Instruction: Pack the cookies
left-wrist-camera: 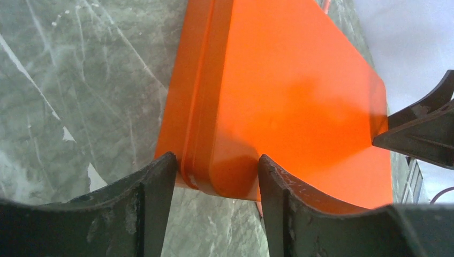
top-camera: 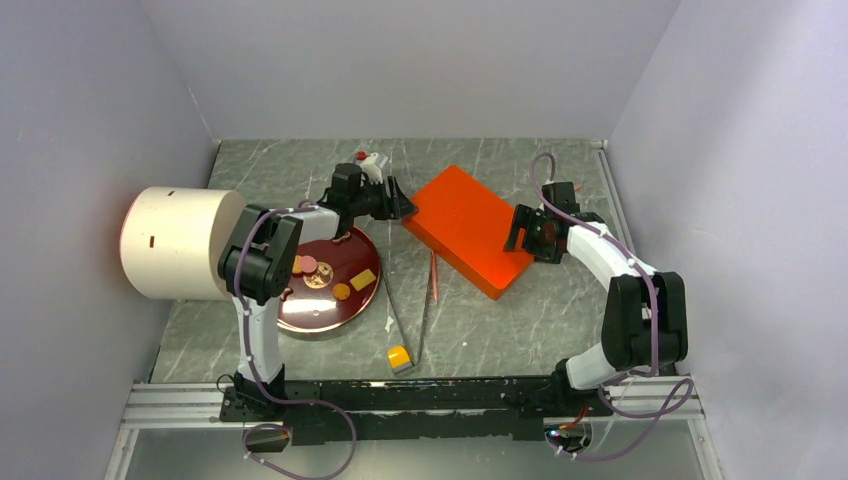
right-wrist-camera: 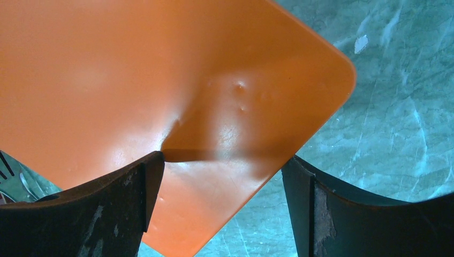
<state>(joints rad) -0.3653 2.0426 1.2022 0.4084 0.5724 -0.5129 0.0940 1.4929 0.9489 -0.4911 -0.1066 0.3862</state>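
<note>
The cookies [top-camera: 318,276] lie in a dark red round tin [top-camera: 300,318] left of centre: pink, brown, orange and yellow pieces. An orange flat box [top-camera: 465,228] with its lid on lies in the middle of the table. My left gripper [top-camera: 403,208] is at the box's left corner. In the left wrist view that corner of the orange box [left-wrist-camera: 289,101] sits between the fingers of the left gripper [left-wrist-camera: 217,167], and both touch it. My right gripper [top-camera: 522,230] is at the box's right side. In the right wrist view the right gripper [right-wrist-camera: 222,163] stands open, one finger on the orange lid [right-wrist-camera: 160,80], the other off its edge.
A big white cylinder [top-camera: 175,243] lies on its side at the left. A thin pink stick [top-camera: 434,275], metal tongs [top-camera: 405,318] and a yellow cube [top-camera: 399,356] lie in front of the box. Grey walls close in the table on three sides.
</note>
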